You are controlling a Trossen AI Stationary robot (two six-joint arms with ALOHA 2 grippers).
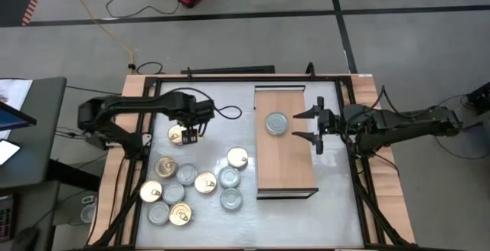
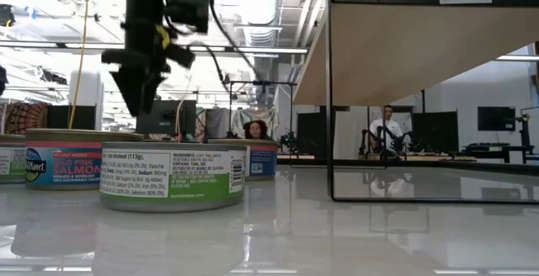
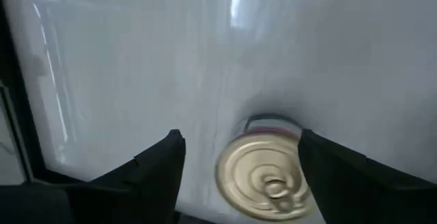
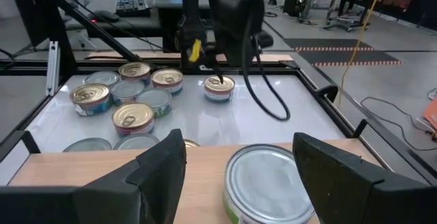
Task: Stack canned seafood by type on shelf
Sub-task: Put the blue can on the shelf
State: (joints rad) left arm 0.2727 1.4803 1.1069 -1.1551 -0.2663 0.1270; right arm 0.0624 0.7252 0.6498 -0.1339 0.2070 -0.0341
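The shelf (image 1: 287, 167) is a light-wood board on a thin dark frame at the table's right half. One silver-lidded tin (image 1: 276, 123) stands on its far part. My right gripper (image 1: 305, 125) is open just right of that tin, fingers level and pointing left; the tin (image 4: 270, 183) shows between the fingertips, apart from them. My left gripper (image 1: 189, 131) is open and hangs above a gold-lidded tin (image 1: 179, 135) that stands on the tabletop; in the left wrist view this tin (image 3: 263, 179) lies below the fingers, nearer one of them.
Several more tins, gold-lidded and silver-lidded, stand in a cluster (image 1: 187, 190) on the tabletop's near left part, with one gold tin (image 1: 238, 158) close to the shelf's left edge. The shelf's near half is bare wood. A dark frame (image 1: 354, 128) borders the table.
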